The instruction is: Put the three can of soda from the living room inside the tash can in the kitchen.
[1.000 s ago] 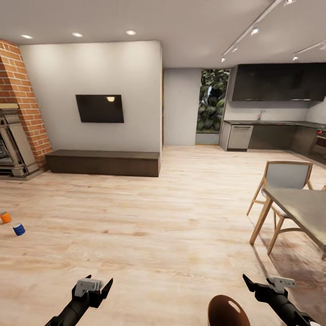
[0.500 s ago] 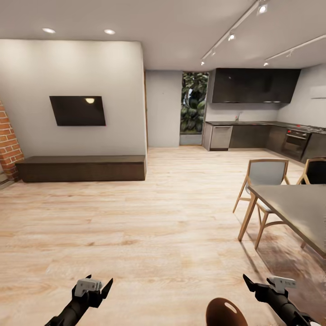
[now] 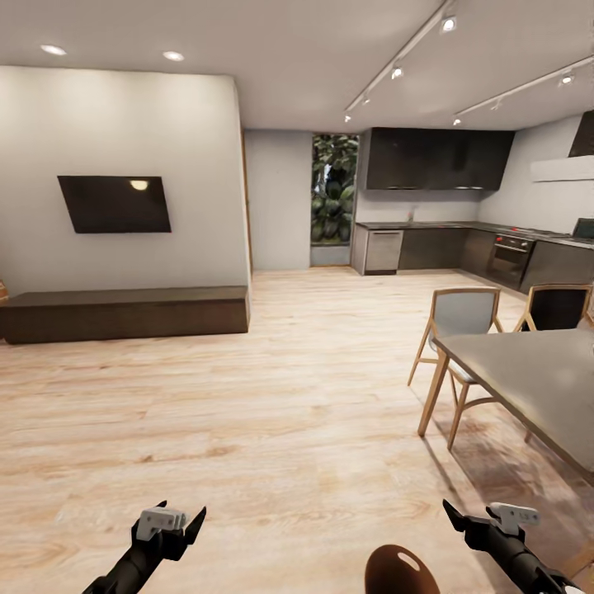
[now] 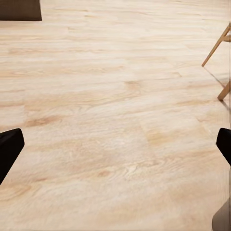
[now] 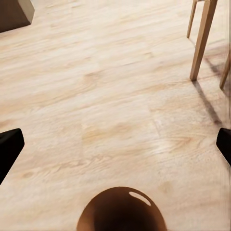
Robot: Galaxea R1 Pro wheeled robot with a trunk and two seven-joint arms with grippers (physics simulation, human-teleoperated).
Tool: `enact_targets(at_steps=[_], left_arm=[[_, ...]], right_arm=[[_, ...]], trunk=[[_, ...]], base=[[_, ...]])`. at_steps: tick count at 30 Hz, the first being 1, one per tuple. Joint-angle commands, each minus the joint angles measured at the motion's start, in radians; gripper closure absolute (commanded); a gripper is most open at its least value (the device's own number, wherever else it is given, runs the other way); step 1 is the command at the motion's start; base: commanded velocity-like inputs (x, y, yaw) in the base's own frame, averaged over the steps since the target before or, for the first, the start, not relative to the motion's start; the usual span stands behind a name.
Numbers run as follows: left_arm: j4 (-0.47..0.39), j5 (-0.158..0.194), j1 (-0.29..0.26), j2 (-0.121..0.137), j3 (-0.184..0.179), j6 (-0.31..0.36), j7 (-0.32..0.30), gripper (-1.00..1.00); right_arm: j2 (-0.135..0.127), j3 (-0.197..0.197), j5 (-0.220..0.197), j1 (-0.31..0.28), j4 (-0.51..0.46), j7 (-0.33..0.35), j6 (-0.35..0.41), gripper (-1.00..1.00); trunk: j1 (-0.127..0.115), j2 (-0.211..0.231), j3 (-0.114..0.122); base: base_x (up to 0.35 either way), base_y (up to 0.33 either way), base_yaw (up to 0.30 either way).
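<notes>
With both my left gripper (image 3: 169, 521) and right gripper (image 3: 487, 521) spread wide and carrying nothing, the brown tash can (image 3: 402, 571) sits between them below, and all 3 cans look undelivered.

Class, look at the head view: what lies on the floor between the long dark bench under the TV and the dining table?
Nothing: between the bench and the dining table the head view shows bare wood plank floor.

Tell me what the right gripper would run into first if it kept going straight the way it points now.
Probably the bare wood floor. The right gripper, jaws open, looks down over the planks. The brown bin sits just beneath that line and the table leg off to one side; depth is unclear.
</notes>
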Motion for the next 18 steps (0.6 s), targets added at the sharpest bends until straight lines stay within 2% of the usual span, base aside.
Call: enact_targets(at_steps=[1,8,10,13,15,17,18], left_arm=[[0.000,0.000,0.000,0.000,0.000,0.000,0.000,-1.00],[0.000,-0.001,0.000,0.000,0.000,0.001,0.001,-1.00],[0.001,-0.001,0.000,0.000,0.000,0.001,0.001,-1.00],[0.001,-0.001,0.000,0.001,0.000,0.001,0.000,-1.00],[0.001,-0.001,-0.001,0.001,0.000,0.001,0.000,-1.00],[0.011,-0.001,-0.001,0.001,0.001,0.001,0.000,-1.00],[0.014,-0.001,-0.001,0.001,0.001,0.001,0.000,-1.00]], right_arm=[[0.000,0.000,0.001,0.000,0.000,0.000,0.001,-1.00],[-0.009,-0.004,0.001,-0.001,-0.001,0.001,0.004,-1.00],[-0.012,-0.004,0.004,-0.005,-0.003,0.001,0.028,-1.00],[-0.020,-0.004,0.013,-0.020,-0.012,-0.001,0.174,-1.00],[-0.033,0.002,0.028,-0.052,-0.012,-0.012,0.283,-1.00],[-0.055,0.030,0.098,-0.176,-0.004,-0.078,0.498,-1.00],[-0.058,0.039,0.119,-0.213,0.001,-0.096,0.547,-1.00]], trunk=[[0.000,0.000,0.000],[0.000,0.000,0.000],[0.000,0.000,0.000],[0.000,0.000,0.000],[0.000,0.000,0.000],[0.000,0.000,0.000],[0.000,0.000,0.000]], base=[[0.039,-0.227,-0.011],[0.066,-0.169,-0.004],[0.078,-0.057,-0.001],[0.079,-0.027,0.000],[0.078,-0.015,0.000],[0.051,-0.007,0.000],[0.032,-0.004,0.000]])
